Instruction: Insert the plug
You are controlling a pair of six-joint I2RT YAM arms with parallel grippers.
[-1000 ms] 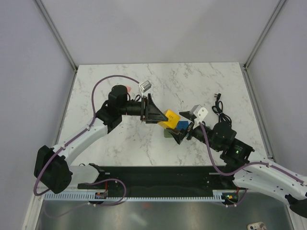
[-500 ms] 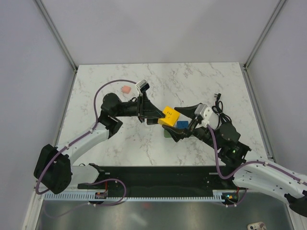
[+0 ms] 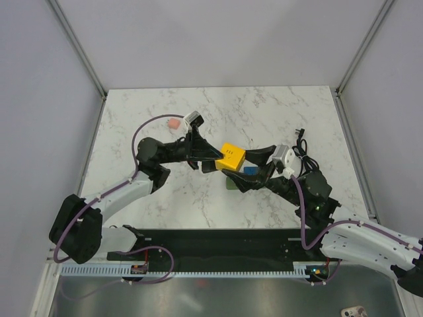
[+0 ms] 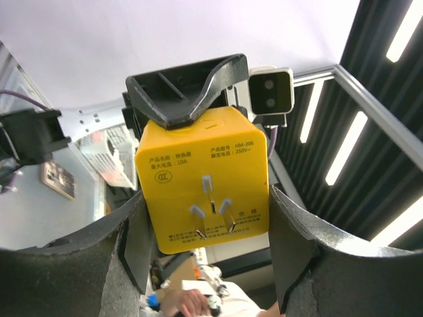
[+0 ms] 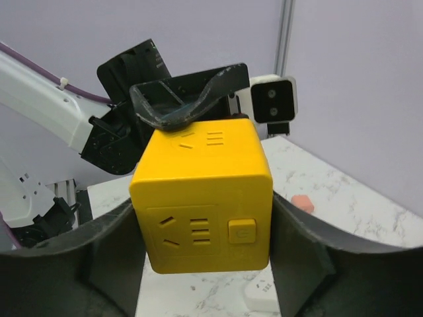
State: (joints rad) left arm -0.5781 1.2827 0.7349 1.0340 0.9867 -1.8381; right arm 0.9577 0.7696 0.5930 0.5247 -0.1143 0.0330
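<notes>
Holding a yellow block point(image 3: 232, 155) in the air between them, two robot arms meet above a marble counter point(image 3: 277, 112). The left end effector point(image 3: 223, 160) is closed on the block, a finger against each of two opposite faces. The right end effector point(image 3: 242, 165) faces it from the other side. A second ago its jaws stood spread, short of the block. Now its fingers point(image 5: 112, 244) lie along the block's other two faces. Whether they press or only touch cannot be told. The block has also risen a little and moved away from the arm bases in that time.

The plug point(image 3: 251, 171) is the yellow block itself; a small bright-blue cube is in neither end effector. It sits low, just beneath the right end effector, next to a green block that the fingers partly hide. A pink block point(image 3: 173, 123) lies on the counter well beyond the left end effector.

This looks like a handover of the yellow block, so the insertion itself is probably not yet begun.
</notes>
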